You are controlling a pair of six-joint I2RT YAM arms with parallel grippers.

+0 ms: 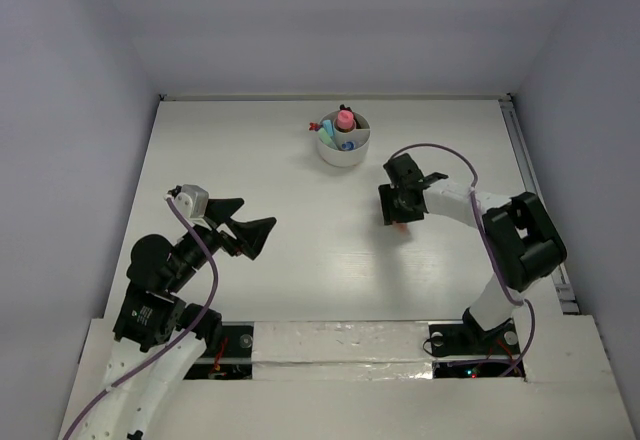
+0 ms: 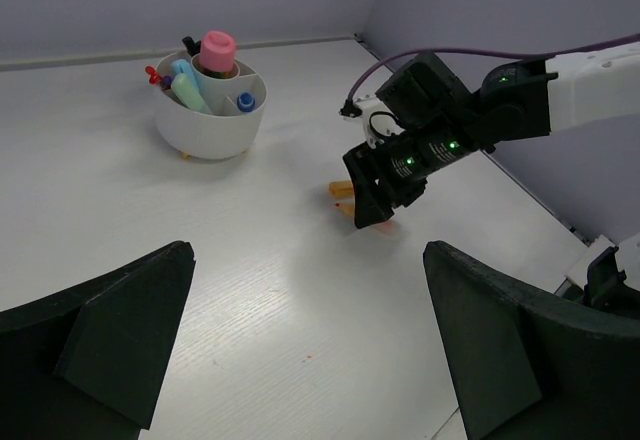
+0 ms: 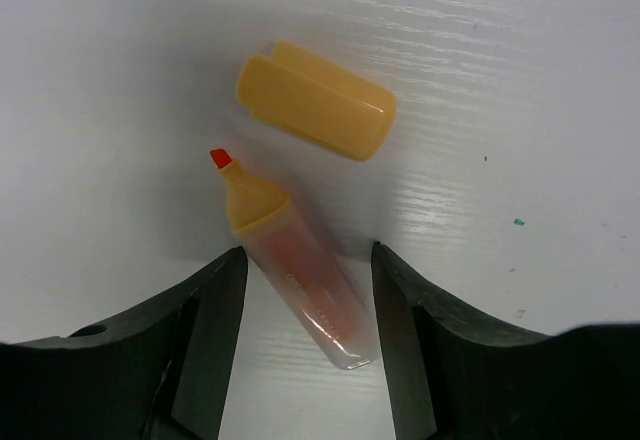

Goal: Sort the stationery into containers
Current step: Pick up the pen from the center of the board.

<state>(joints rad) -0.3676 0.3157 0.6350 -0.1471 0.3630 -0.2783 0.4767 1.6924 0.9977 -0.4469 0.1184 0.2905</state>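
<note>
Right gripper [image 3: 308,255] low over table [image 1: 300,280], jaws parted astride uncapped orange highlighter [image 3: 300,280] lying flat, tip toward 11 o'clock, loose cap [image 3: 315,100] at its 12; white cup [image 1: 342,157] at gripper's 11 o'clock in top view; left gripper [image 1: 245,225] spread wide at 9 o'clock

Top: fixed high at the near side, looking down on the whole counter [image 1: 250,160]. Left wrist: low, facing across at cup [image 2: 210,125] and right hand [image 2: 372,210], both shared with top. Right wrist: straight down, very close over highlighter [image 3: 300,280] and cap [image 3: 315,100].
</note>
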